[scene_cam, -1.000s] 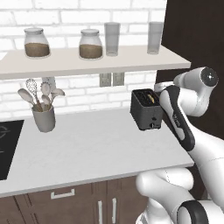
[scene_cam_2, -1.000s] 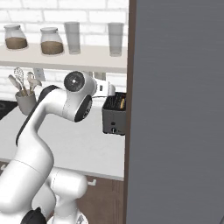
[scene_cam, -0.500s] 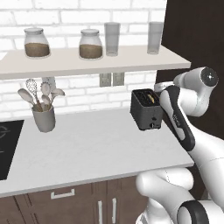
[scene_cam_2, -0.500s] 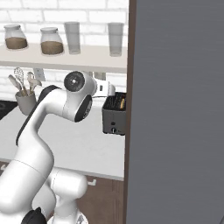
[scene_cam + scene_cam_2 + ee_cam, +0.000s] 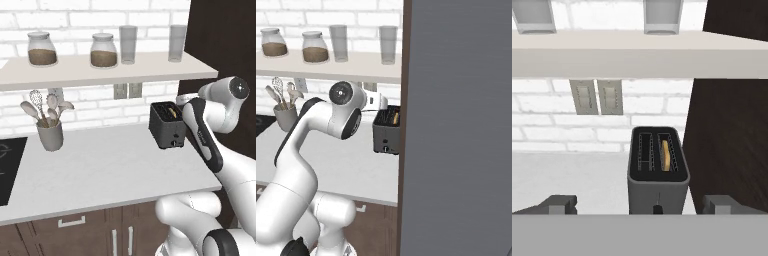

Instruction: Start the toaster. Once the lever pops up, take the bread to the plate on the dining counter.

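- The black toaster (image 5: 167, 125) sits on the white worktop (image 5: 100, 170), close to the brick wall and right beside a tall dark cabinet (image 5: 732, 130).
- A thin slice of bread (image 5: 666, 154) stands in the right slot of the toaster. The left slot has nothing in it.
- The gripper (image 5: 639, 204) is wide open and holds nothing. It hangs in front of the toaster, not touching it.
- A cup of kitchen tools (image 5: 49, 131) stands far off to the left.

Black toaster (image 5: 658, 177) upright on worktop; bread (image 5: 666, 155) in right slot.
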{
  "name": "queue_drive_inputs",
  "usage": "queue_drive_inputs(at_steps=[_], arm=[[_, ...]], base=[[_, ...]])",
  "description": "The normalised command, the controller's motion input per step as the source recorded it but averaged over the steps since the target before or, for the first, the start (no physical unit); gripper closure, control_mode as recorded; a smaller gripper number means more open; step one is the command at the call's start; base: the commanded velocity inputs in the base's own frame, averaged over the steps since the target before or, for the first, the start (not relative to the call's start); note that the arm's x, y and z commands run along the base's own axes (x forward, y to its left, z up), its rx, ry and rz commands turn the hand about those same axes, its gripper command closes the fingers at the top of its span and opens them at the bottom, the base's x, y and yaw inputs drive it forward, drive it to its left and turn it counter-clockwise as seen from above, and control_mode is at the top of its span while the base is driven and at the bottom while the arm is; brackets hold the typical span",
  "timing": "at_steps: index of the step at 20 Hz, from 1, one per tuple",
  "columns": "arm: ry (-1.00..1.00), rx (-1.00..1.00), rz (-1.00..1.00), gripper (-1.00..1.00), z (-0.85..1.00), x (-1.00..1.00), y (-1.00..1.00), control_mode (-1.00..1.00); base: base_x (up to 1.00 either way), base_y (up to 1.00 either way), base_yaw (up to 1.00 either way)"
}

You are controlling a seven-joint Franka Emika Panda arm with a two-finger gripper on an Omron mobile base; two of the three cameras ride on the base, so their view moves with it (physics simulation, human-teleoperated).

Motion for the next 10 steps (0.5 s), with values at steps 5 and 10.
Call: queue_drive_inputs(at_steps=[5, 10], arm=[[0.00, 0.00, 0.00, -1.00, 0.00, 0.00, 0.00, -1.00], [0.00, 0.00, 0.00, -1.00, 0.00, 0.00, 0.00, -1.00]], base=[[0.00, 0.00, 0.00], [0.00, 0.00, 0.00]])
